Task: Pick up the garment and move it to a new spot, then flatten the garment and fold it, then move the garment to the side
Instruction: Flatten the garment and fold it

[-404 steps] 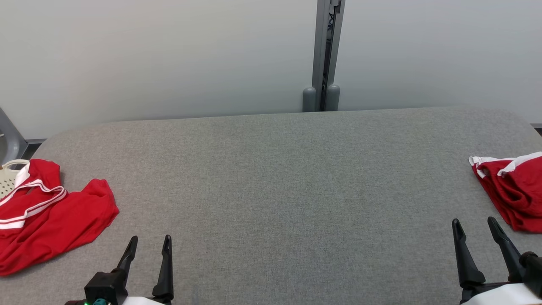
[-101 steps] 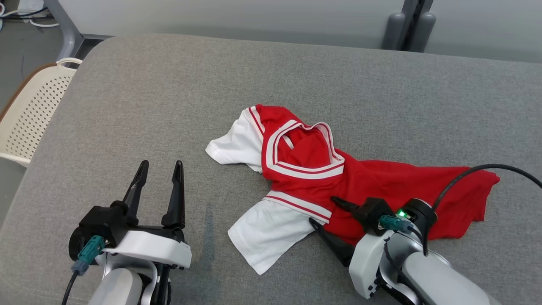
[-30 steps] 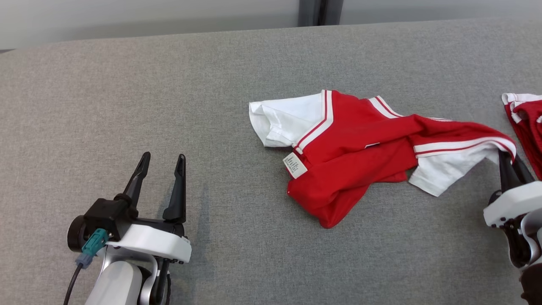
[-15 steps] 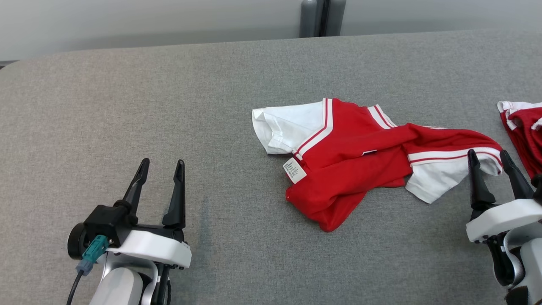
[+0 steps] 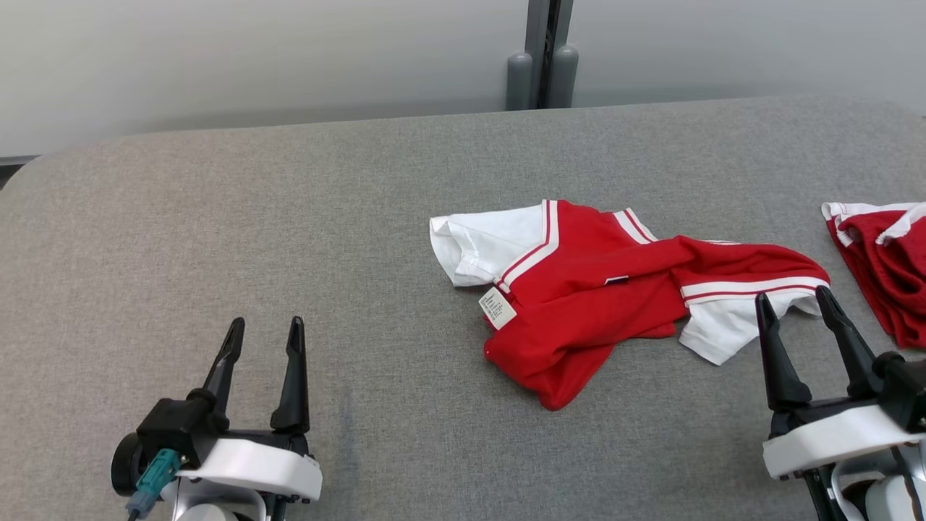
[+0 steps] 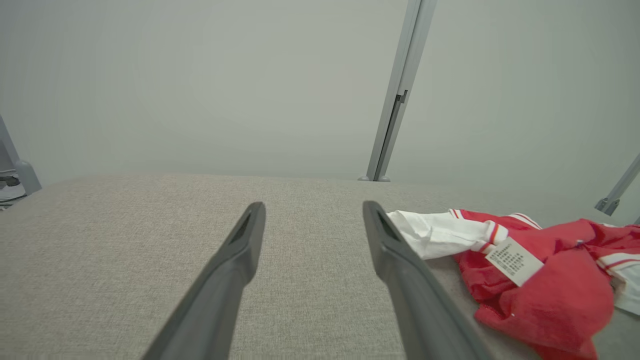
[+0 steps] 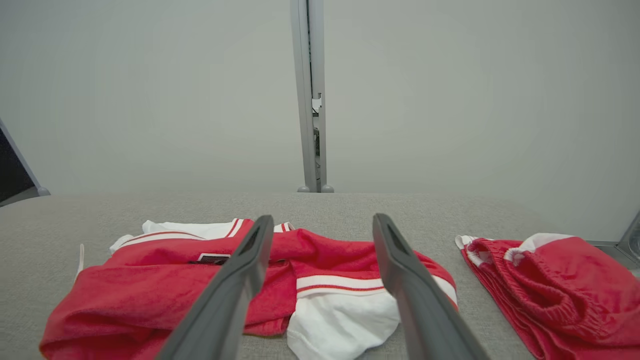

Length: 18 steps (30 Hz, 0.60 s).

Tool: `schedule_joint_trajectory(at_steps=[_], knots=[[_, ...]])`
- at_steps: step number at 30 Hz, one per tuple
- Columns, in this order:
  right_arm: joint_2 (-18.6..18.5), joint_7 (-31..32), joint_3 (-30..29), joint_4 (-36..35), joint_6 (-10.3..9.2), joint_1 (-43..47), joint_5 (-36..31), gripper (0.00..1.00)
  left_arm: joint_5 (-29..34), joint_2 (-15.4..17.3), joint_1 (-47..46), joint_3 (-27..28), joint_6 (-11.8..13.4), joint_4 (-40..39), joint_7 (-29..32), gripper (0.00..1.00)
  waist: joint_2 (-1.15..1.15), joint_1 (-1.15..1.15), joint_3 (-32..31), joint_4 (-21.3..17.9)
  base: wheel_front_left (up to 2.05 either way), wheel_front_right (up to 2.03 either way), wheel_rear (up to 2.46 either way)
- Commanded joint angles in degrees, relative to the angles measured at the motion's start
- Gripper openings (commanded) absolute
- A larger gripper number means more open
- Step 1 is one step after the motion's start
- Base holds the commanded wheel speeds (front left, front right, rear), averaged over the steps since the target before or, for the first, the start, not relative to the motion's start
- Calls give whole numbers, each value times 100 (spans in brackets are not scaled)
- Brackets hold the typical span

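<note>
Covering most of the head view, a grey fabric table (image 5: 217, 217) is seen, with the crumpled red-and-white garment (image 5: 593, 304) laid right of centre. A second red garment (image 5: 882, 268) is cut by the right edge. The left gripper (image 5: 266, 323) at lower left and the right gripper (image 5: 792, 295) at lower right are held spread wide, nothing gripped

garment (image 5: 593, 304): soft red-and-white cloth, creased
table (image 5: 289, 217): grey woven cloth, matt, coarse
left gripper (image 5: 266, 320): dark matt plastic fingers (image 5: 292, 376), glossy white shell
post (image 5: 541, 43): smooth grey metal
</note>
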Motion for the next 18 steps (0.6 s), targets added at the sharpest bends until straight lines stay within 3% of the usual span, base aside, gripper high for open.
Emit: schedule_joint_trajectory(at_steps=[1,9,18], knots=[[7,36,-26,-66,2,58,-18,100,28,19,28,21,42,-20,-20,100,0,0,-8,1,0,0,0],[93,305,-117,-464,2,267,-56,100,62,-81,-146,-203,-60,26,29,100,0,0,66,48,0,0,0],[109,387,2,-569,2,92,-28,100,-84,-371,-846,-1724,-823,1027,1119,100,0,0,287,-142,0,0,0]])
